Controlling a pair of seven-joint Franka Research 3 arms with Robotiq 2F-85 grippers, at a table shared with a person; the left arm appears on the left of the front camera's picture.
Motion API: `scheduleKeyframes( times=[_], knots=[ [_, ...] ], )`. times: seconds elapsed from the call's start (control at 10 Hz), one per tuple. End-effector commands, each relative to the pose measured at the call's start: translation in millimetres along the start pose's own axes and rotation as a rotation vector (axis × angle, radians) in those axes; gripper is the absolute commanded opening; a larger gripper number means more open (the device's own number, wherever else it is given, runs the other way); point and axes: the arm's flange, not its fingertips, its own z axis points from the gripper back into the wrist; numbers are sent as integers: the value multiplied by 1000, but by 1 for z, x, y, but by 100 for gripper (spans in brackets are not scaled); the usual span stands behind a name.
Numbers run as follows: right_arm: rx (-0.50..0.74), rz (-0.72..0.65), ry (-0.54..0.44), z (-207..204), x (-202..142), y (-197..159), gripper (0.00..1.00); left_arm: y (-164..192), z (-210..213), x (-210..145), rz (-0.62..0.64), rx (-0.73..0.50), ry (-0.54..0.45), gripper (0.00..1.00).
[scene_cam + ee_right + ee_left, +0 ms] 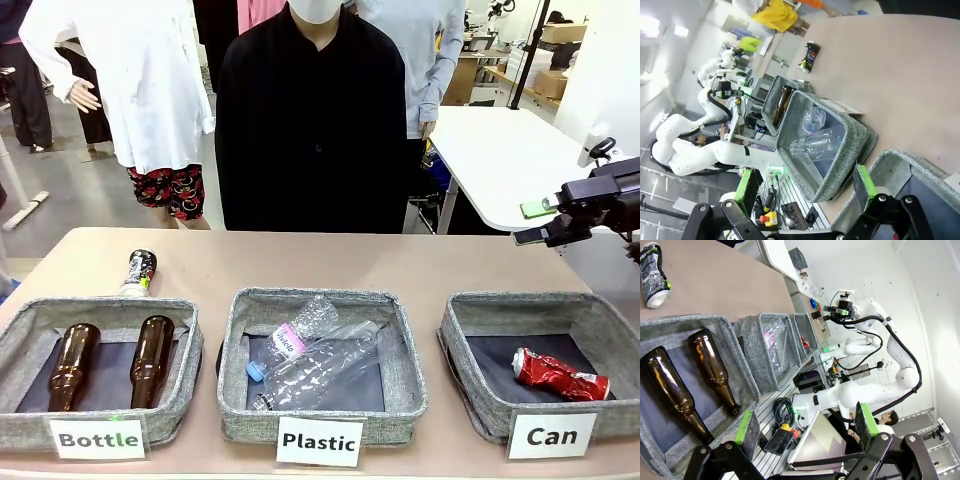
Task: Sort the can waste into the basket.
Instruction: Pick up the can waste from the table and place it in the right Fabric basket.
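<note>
A crushed shiny red can (560,375) lies in the grey basket (455,322) labelled "Can" at the front right. A dark can (138,272) with a silver top lies on the bare table just behind the "Bottle" basket. My right gripper (530,223) hangs open in the air above and behind the Can basket, holding nothing. In the left wrist view my left gripper (806,424) is open and empty, off to the left of the Bottle basket, with the dark can (654,275) beyond it. The right wrist view has the open right gripper (805,186), the Can basket's rim (905,162) and the dark can (809,56) far off.
The Bottle basket (20,340) holds two brown glass bottles (150,360). The Plastic basket (235,350) in the middle holds clear plastic bottles (320,372). A person in black (310,120) stands at the far edge. A white table (500,150) is at the back right.
</note>
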Motion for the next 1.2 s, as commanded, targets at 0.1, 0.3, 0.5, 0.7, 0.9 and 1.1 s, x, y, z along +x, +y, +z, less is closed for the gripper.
scheduleKeyframes(
  times=[0.1,0.3,0.5,0.7,0.9,1.1],
  knots=[
    [2,21,5,4,2,2,100,0,0,0,0,0,0,100],
    [2,21,5,4,2,2,100,-45,-37,20,-65,278,110,100],
    [2,21,5,4,2,2,100,-56,-109,72,-44,578,189,100],
    [2,21,5,4,2,2,100,-37,-173,102,2,838,267,100],
    [2,21,5,4,2,2,100,-20,-207,137,26,1011,161,100],
    [2,21,5,4,2,2,100,6,-233,179,51,1163,40,100]
  ],
)
